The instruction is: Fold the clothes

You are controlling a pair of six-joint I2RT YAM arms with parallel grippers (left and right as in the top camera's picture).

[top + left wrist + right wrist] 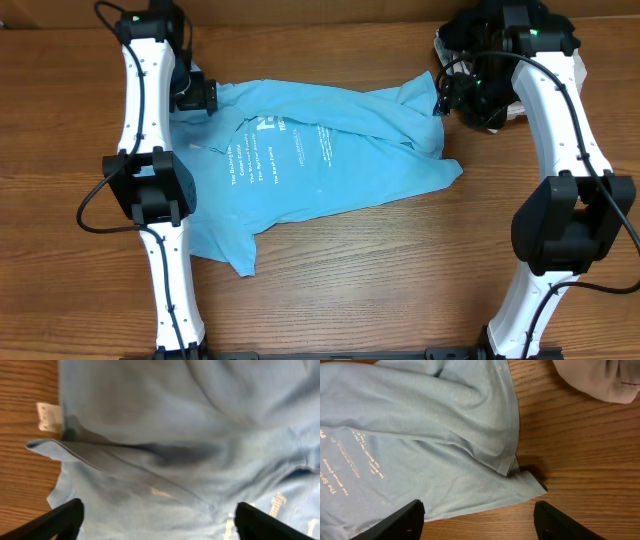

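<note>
The clothes are one light blue T-shirt (320,150) with white printed text, lying crumpled and partly doubled over in the middle of the wooden table (400,270). My left gripper (203,95) is at the shirt's upper left corner. In the left wrist view it (160,525) hangs open just above the fabric, near the collar and its white tag (49,416). Nothing is between its fingers (65,520). My right gripper (452,98) is at the shirt's upper right edge. In the right wrist view it (480,522) is open over the shirt's hem corner (527,485) and bare wood.
A beige garment (600,380) lies on the table just beyond the shirt's right edge, under the right arm. Both arm bases stand at the near edge of the table, one on either side of the shirt.
</note>
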